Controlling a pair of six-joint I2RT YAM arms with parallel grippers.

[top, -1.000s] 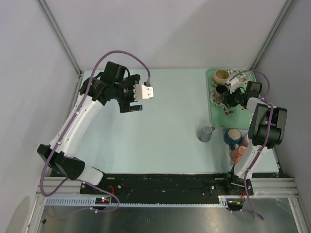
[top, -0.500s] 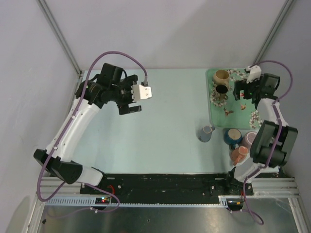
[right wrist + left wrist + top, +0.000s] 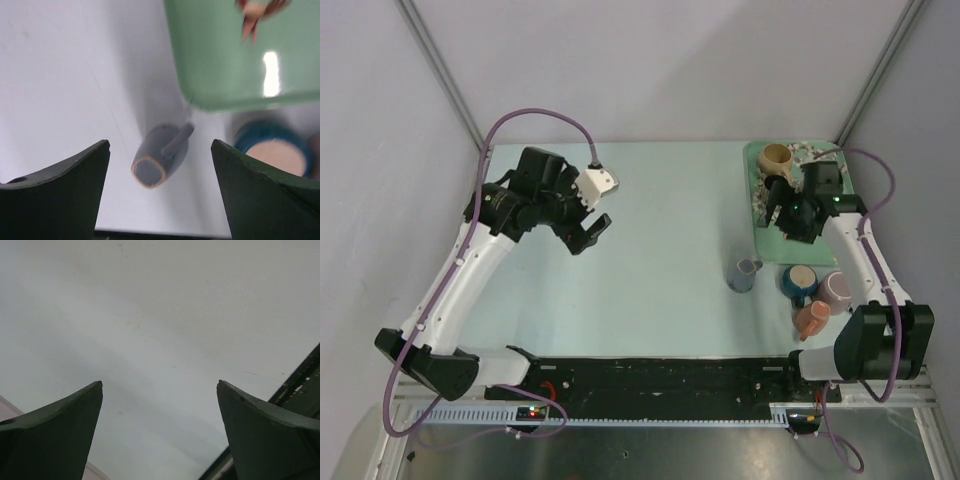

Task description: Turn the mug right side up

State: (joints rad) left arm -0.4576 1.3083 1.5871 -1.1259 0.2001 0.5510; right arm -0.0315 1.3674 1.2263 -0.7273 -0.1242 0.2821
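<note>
The grey mug point(image 3: 157, 159) looks blurred; the green tray point(image 3: 225, 65) is cut off at top.

The top view is evenly lit and sharp, shadows faint. The right wrist view is blurred, with white glare on the tray point(image 3: 220, 60) and a soft shadow beside the mug point(image 3: 157, 160); the left is grey, hazy.

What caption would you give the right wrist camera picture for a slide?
Open right gripper looks down on a grey mug, base up on the white table beside a green tray.
</note>
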